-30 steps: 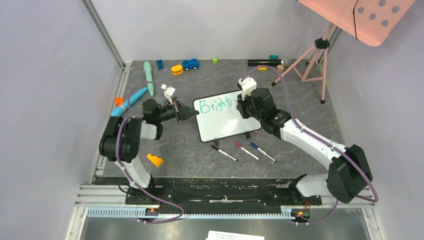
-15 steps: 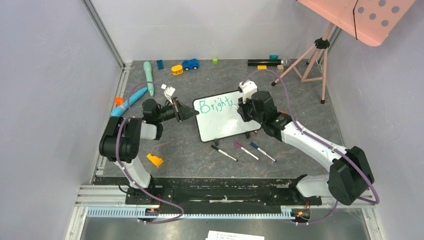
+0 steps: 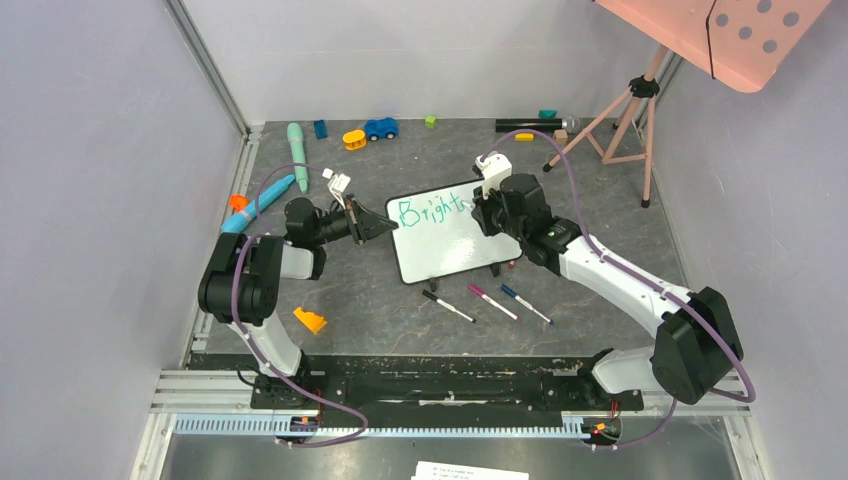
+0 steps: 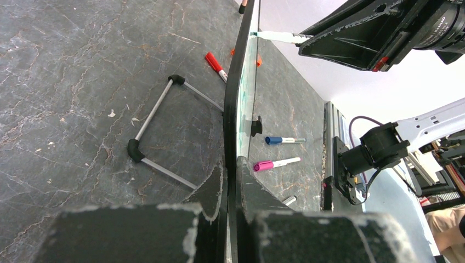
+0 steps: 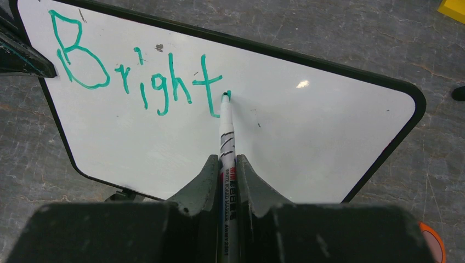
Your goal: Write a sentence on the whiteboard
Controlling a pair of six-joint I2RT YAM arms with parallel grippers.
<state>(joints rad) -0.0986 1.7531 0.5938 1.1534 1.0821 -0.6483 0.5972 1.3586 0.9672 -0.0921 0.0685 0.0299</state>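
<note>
My left gripper is closed tight on the left edge of the whiteboard, one finger on each face of the frame. The board sits mid-table, between my two arms, propped at a tilt on its wire stand. From my left wrist I see it almost edge-on, so the writing face is only a thin sliver there and I cannot read it.

My right gripper is shut on a teal marker, whose tip touches the board just right of the last letter. The sentence so far reads "Bright" along the far edge of the board. The barrel's lower part is buried between my fingers and its printed label runs along it.

From above, my right wrist covers the board's far right corner. In the right wrist view, my own fingers hide its near edge, and a dark finger of the left gripper clips its left corner.

Near the board lie a black marker, a pink marker and a blue marker. A red marker lies behind it.
</note>
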